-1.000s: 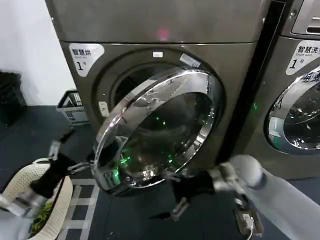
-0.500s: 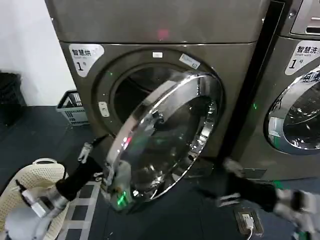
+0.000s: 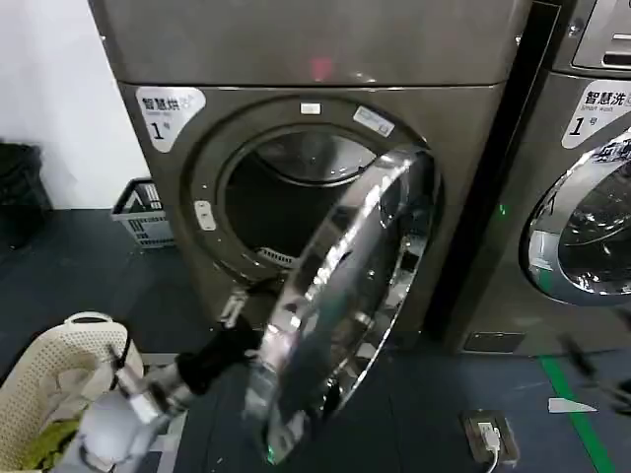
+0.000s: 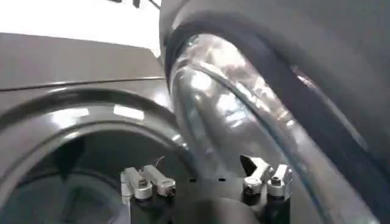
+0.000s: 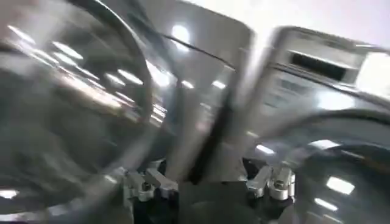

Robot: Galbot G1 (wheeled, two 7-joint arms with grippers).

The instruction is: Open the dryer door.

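Note:
The dryer door point(image 3: 345, 296), a chrome ring around dark glass, stands swung out from the bronze-grey machine and is almost edge-on to me. The round drum opening point(image 3: 286, 197) is exposed. My left gripper point(image 3: 240, 313) is low at the door's inner side, close behind its free edge; whether it touches I cannot tell. In the left wrist view the gripper point(image 4: 206, 182) is open with nothing between its fingers, and the door's chrome rim point(image 4: 231, 115) curves just ahead. My right gripper point(image 5: 207, 182) is open and empty, with the door's glass point(image 5: 73, 103) off to one side.
The neighbouring machine point(image 3: 582, 227) with its own chrome-ringed door stands on the right. A cream laundry basket point(image 3: 59, 374) sits at the lower left, and a grey basket point(image 3: 143, 212) stands by the wall. A floor socket point(image 3: 486, 434) and green tape point(image 3: 577, 414) lie at the lower right.
The door has swung much further open, from facing me to nearly edge-on. My left arm has followed its edge rightward. My right arm has drawn back off to the right.

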